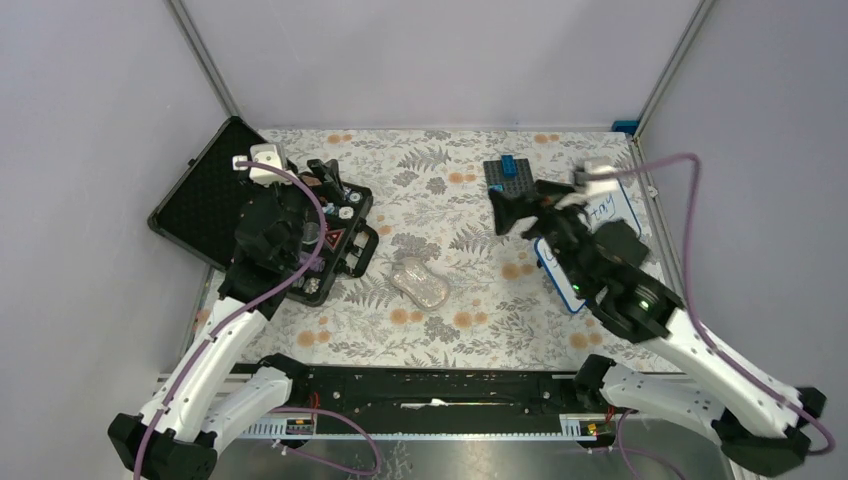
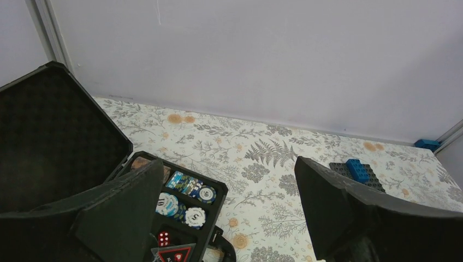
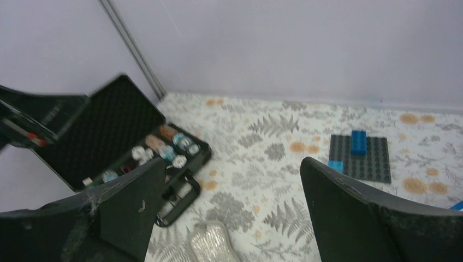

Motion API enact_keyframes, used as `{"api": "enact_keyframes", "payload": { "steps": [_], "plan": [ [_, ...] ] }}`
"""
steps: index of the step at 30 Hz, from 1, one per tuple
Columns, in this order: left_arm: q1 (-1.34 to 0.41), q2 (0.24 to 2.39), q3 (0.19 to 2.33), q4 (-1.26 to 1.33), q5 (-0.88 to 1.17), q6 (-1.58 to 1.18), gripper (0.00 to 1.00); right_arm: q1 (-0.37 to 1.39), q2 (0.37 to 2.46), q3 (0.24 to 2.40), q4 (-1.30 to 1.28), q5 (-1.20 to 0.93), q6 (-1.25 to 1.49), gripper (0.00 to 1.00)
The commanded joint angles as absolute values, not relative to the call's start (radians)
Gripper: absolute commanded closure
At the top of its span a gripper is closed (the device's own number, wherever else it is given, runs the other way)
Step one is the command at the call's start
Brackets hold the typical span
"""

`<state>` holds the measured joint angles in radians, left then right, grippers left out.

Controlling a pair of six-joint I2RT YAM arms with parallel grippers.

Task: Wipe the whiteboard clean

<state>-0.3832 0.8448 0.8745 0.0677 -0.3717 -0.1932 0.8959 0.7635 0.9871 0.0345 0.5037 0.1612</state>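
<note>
The whiteboard at 3 o'clock is mostly buried under the right arm. Blue scribble unreadable, thin blue frame. The left fingers and right fingers gape wide, empty.

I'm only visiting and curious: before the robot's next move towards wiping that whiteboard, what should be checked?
1. Writing on the whiteboard located: ok, blue writing shows.
2. Right claw free: ok, open and empty.
3. Left claw free: ok, open, above the chip case.
4. Something to wipe with found: cannot tell, none seen.
5. Whole board in view: not ok, the right arm hides part.
</note>
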Motion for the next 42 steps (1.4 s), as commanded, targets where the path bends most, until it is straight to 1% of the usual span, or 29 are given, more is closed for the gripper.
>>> {"api": "enact_keyframes", "payload": {
  "steps": [1,7,10,13,16,18,20,21,25,27,29,32,35,36,37,38,39,40,41,42],
  "plan": [
    [-0.387,0.858,0.88,0.095,-0.372,-0.209,0.01,0.9,1.013,1.1,-0.187,0.488,0.2,0.0],
    [-0.387,0.856,0.881,0.094,-0.387,-0.199,0.01,0.899,1.366,1.23,-0.289,0.263,0.225,0.0],
    [-0.386,0.853,0.879,0.095,-0.394,-0.194,0.01,0.899,1.539,1.334,-0.388,0.253,0.278,0.0],
    [-0.386,0.851,0.879,0.097,-0.393,-0.192,0.01,0.9,1.751,1.504,-0.573,0.272,0.304,0.0],
    [-0.387,0.851,0.879,0.098,-0.391,-0.192,0.01,0.915,1.948,1.685,-0.741,0.28,0.268,0.0],
    [-0.387,0.851,0.88,0.098,-0.39,-0.191,0.01,0.947,2.03,1.722,-0.769,0.299,0.222,0.0],
    [-0.387,0.849,0.879,0.098,-0.394,-0.189,0.01,0.97,2.064,1.706,-0.722,0.293,0.176,0.0],
    [-0.387,0.849,0.878,0.097,-0.396,-0.189,0.01,0.975,2.062,1.679,-0.678,0.256,0.161,0.0],
    [-0.387,0.85,0.875,0.1,-0.403,-0.184,0.01,0.976,2.023,1.535,-0.47,0.034,0.136,0.0],
    [-0.386,0.85,0.875,0.1,-0.405,-0.184,0.01,0.976,2.043,1.517,-0.442,-0.025,0.141,0.0],
    [-0.387,0.851,0.875,0.1,-0.405,-0.184,0.01,0.976,2.069,1.508,-0.435,-0.036,0.145,0.01],
    [-0.386,0.852,0.874,0.101,-0.405,-0.183,0.01,0.975,2.079,1.47,-0.407,0.008,0.151,0.09],
    [-0.387,0.857,0.874,0.103,-0.406,-0.183,0.01,0.976,2.066,1.44,-0.402,0.094,0.148,0.22],
    [-0.387,0.86,0.874,0.101,-0.406,-0.183,0.01,0.975,2.053,1.431,-0.402,0.117,0.146,0.29],
    [-0.387,0.861,0.874,0.101,-0.404,-0.184,0.01,0.975,2.037,1.423,-0.402,0.14,0.145,0.32],
    [-0.386,0.862,0.874,0.1,-0.403,-0.184,0.01,0.976,2.02,1.413,-0.4,0.151,0.144,0.32],
    [-0.387,0.865,0.876,0.101,-0.402,-0.184,0.01,0.976,2.001,1.407,-0.396,0.152,0.14,0.28],
    [-0.387,0.866,0.876,0.1,-0.401,-0.184,0.01,0.976,1.985,1.402,-0.392,0.148,0.133,0.18],
    [-0.387,0.868,0.876,0.1,-0.4,-0.184,0.01,0.976,1.978,1.399,-0.392,0.142,0.127,0.05],
    [-0.386,0.87,0.876,0.099,-0.4,-0.184,0.01,0.976,1.974,1.4,-0.392,0.135,0.123,0.01]
  ]
}}
